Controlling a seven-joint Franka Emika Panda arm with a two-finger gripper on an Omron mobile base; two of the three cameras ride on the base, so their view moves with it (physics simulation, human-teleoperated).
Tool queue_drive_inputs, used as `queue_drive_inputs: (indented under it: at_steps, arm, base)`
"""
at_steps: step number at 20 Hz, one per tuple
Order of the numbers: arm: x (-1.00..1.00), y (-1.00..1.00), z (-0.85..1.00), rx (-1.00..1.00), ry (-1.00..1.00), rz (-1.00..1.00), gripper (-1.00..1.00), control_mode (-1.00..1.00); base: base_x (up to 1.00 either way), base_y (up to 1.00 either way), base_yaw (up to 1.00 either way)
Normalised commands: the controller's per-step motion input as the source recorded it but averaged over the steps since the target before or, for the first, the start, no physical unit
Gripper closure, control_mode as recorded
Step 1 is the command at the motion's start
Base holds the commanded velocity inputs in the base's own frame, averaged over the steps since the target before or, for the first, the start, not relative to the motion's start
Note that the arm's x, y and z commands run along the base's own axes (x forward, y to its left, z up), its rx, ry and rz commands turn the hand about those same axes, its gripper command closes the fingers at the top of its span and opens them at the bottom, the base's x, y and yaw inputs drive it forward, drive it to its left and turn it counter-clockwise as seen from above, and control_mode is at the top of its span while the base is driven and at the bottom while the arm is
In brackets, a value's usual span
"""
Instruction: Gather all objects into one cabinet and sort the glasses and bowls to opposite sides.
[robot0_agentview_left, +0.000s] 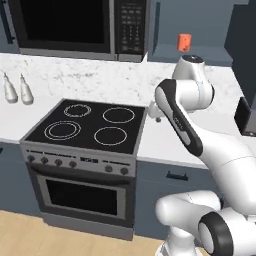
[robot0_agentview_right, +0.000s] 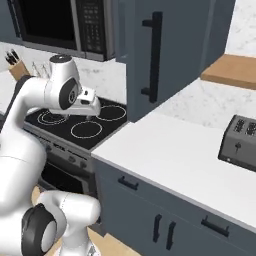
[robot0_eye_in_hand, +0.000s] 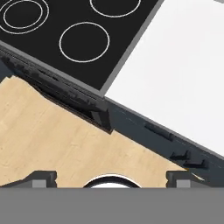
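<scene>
An orange glass (robot0_agentview_left: 184, 41) stands on the grey-blue shelf inside the dark slate-blue wall cabinet (robot0_agentview_left: 200, 25), right of the microwave. The cabinet's tall door (robot0_agentview_right: 170, 55) stands swung out, its black bar handle (robot0_agentview_right: 153, 55) facing me. My gripper (robot0_agentview_right: 91, 112) hangs over the floor in front of the cooktop and the white counter, well below the cabinet. It is open, and its two fingertips (robot0_eye_in_hand: 42, 177) stand far apart with nothing between them. The hand (robot0_agentview_left: 155, 112) looks down at the stove front and the floor. The bowls are out of view.
A black cooktop (robot0_agentview_left: 90, 122) with an oven below, and a microwave (robot0_agentview_left: 75, 25) above it. Two pale bottles (robot0_agentview_left: 17, 90) stand on the left counter. A toaster (robot0_agentview_right: 241, 142) sits on the right counter (robot0_agentview_right: 170, 150), with a wooden board (robot0_agentview_right: 231, 70) behind it and a knife block (robot0_agentview_right: 16, 67) far left.
</scene>
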Motion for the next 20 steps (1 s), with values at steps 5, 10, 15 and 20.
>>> queue_drive_inputs:
  at_steps: [5,10,15,20]
  arm:
    - [0.00,0.00,0.00,0.00,0.00,0.00,-1.00,1.00]
    - [0.00,0.00,0.00,0.00,0.00,0.00,-1.00,1.00]
    - [0.00,0.00,0.00,0.00,0.00,0.00,-1.00,1.00]
    - [0.00,0.00,0.00,0.00,0.00,0.00,-1.00,1.00]
  base:
    - [0.84,0.67,-0.41]
    - [0.18,0.16,-0.56]
    - [-0.43,-0.03,-0.48]
    - [-0.08,-0.02,-0.29]
